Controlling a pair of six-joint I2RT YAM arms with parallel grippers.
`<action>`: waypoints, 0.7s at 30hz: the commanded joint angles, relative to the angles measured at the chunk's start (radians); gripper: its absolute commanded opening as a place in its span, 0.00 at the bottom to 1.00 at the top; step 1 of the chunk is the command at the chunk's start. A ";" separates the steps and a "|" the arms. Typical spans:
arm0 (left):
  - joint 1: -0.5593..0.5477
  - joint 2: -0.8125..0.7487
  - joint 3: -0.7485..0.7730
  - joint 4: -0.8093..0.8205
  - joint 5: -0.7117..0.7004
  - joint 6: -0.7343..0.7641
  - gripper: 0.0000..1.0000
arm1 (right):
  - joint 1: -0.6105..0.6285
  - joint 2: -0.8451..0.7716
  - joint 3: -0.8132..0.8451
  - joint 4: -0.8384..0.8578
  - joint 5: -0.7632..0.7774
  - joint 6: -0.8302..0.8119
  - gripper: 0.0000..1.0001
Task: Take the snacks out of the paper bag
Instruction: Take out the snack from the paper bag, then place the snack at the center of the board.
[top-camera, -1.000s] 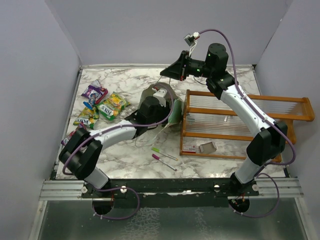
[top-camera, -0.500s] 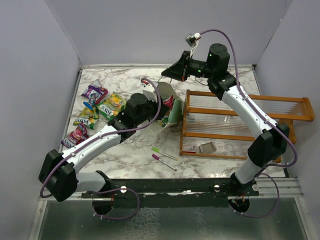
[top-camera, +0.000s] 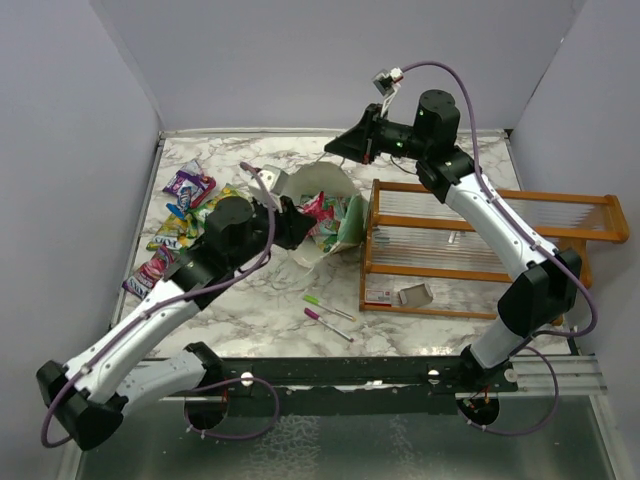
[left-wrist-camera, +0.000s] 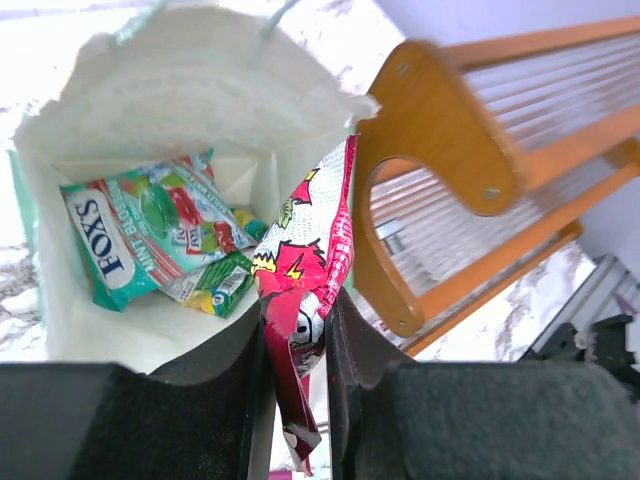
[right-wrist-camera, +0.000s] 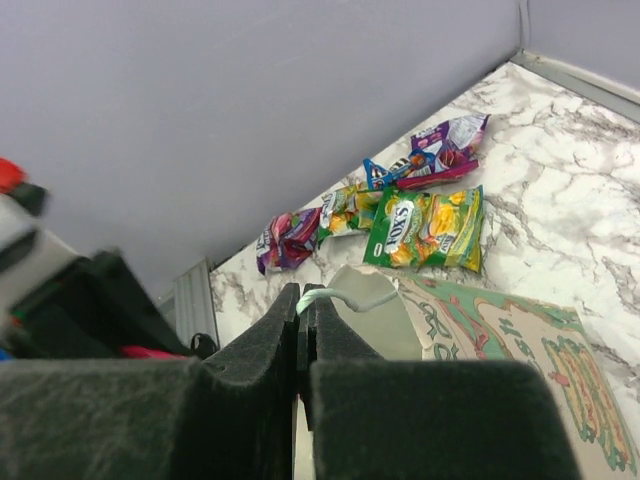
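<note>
The paper bag (top-camera: 345, 222) leans against the rack with its mouth open toward the left. My left gripper (left-wrist-camera: 297, 312) is shut on a red snack packet (left-wrist-camera: 305, 255) at the bag's mouth (top-camera: 311, 208). A green-and-white Fox's packet (left-wrist-camera: 140, 232) and a small green one (left-wrist-camera: 216, 286) lie inside the cream bag (left-wrist-camera: 190, 110). My right gripper (right-wrist-camera: 303, 298) is shut on the bag's thin mint string handle (right-wrist-camera: 352, 298), up above the bag (top-camera: 338, 146). Taken-out snacks lie at the table's left: purple (top-camera: 188, 183), yellow-green (right-wrist-camera: 430, 230), pink (top-camera: 150, 270).
An orange wooden rack (top-camera: 470, 235) stands right of the bag, close beside my left fingers (left-wrist-camera: 440, 160). A green pen (top-camera: 328, 307) and a pink pen (top-camera: 328, 325) lie on the marble in front. Grey walls close in the table on three sides.
My left arm has drawn back to the left, out of the bag, carrying the red packet. The bag's open mouth now shows. The right gripper has barely moved.
</note>
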 joint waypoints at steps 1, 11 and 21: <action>-0.001 -0.163 0.056 -0.180 -0.042 0.030 0.00 | 0.000 -0.043 -0.047 0.026 0.032 0.029 0.01; -0.001 -0.234 0.075 -0.481 -0.674 0.019 0.00 | 0.000 -0.007 -0.014 0.011 0.024 0.008 0.02; 0.293 -0.047 0.024 -0.436 -0.732 0.085 0.00 | 0.000 0.016 0.031 0.008 0.004 -0.001 0.01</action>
